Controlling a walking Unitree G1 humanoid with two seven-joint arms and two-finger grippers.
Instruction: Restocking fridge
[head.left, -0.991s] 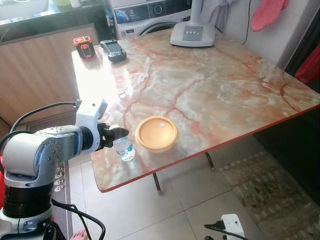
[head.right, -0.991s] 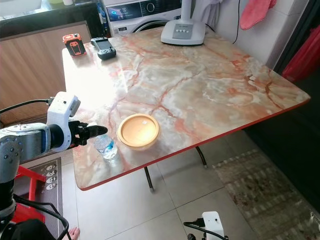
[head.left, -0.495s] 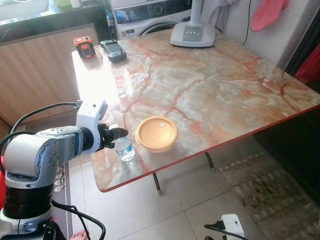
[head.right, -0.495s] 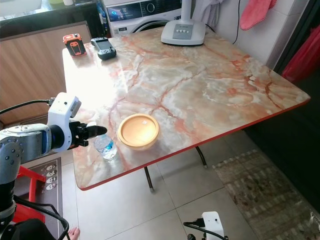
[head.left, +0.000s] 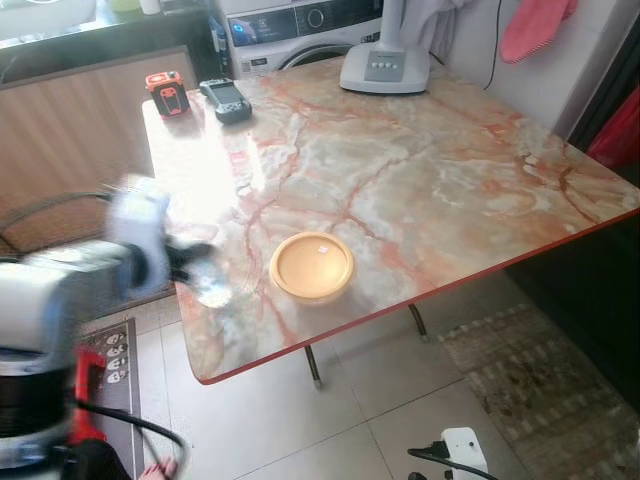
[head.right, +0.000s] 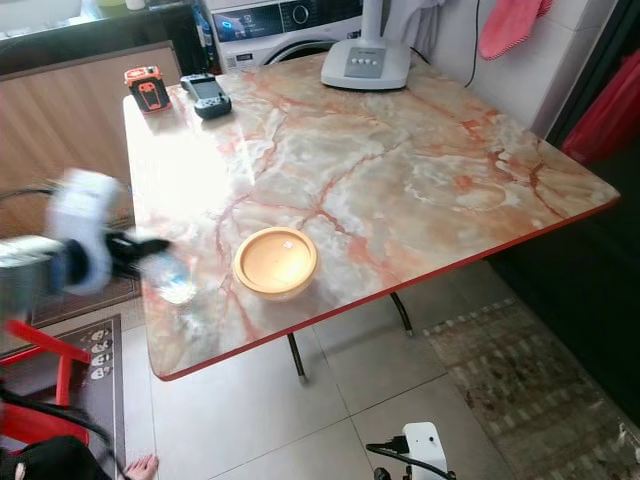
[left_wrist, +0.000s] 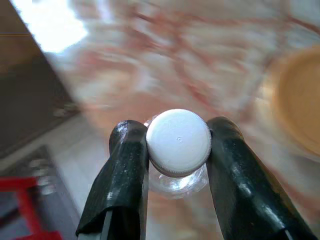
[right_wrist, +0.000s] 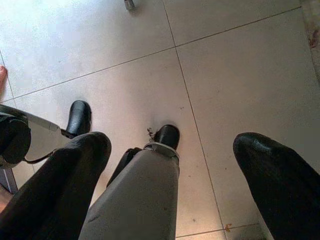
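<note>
Your table (head.left: 430, 170) is a slab of glossy marble-look stone, cream veined in orange and pink, with a thin red edge and a strong glare patch towards the far left. Near its front left corner sits a round, shallow wooden bowl (head.left: 312, 267), smooth and pale tan. At the far edge you have a grey fan base (head.left: 384, 70), and at the far left corner a small red-and-black device (head.left: 167, 94) beside a dark handheld gadget (head.left: 227, 101).

Your left gripper (left_wrist: 176, 165) is clamped on the water bottle (left_wrist: 178, 142): in the left wrist view both glossy black fingers (left_wrist: 125, 175) press against the neck just under the ribbed white cap. The bottle is clear plastic, and it is moving in your grip at the table's left edge, just left of the bowl. In the head views it and the arm are smeared by blur.

Your right gripper (right_wrist: 190, 185) hangs idle over pale floor tiles, its fingers spread wide apart with nothing between them.
</note>
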